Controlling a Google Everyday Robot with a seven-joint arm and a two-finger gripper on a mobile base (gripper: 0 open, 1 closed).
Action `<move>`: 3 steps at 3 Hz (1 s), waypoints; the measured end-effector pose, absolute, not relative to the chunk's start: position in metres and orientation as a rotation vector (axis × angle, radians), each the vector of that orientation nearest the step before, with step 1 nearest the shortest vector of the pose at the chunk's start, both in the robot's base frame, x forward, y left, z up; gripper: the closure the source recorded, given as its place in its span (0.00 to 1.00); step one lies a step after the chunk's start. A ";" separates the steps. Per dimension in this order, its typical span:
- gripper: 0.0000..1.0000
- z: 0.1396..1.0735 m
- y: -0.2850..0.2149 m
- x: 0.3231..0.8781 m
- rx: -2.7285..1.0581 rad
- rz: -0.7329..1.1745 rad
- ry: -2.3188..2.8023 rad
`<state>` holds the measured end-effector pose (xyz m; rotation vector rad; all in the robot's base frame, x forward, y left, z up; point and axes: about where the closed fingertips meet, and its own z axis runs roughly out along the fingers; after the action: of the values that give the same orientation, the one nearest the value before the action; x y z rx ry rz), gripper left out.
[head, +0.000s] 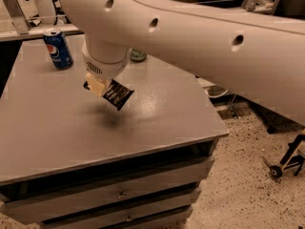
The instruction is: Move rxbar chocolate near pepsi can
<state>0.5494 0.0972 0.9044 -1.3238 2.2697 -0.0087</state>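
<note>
Rxbar chocolate, flat black wrapper, hangs clamped in the gripper mid-frame; transport step, so carry next toward blue pepsi can upper left.

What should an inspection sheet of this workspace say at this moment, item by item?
Surface: grey table with drawers below it.
Job's things: chocolate bar held tilted in the air above the table, with its shadow on the top beneath it. Blue soda can stands upright at the far left corner, apart from the bar.
Clutter: green can at the far edge, mostly hidden behind the arm.
Grippers: gripper shut on the chocolate bar, above the left middle of the table.
Cables: nothing seen clearly.
Surroundings: speckled floor; a small wheeled frame on the floor at the right.
</note>
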 end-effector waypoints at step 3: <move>1.00 0.910 0.167 0.630 -1.316 0.106 2.125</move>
<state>0.6299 0.1668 0.9097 -1.3158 2.1250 0.1057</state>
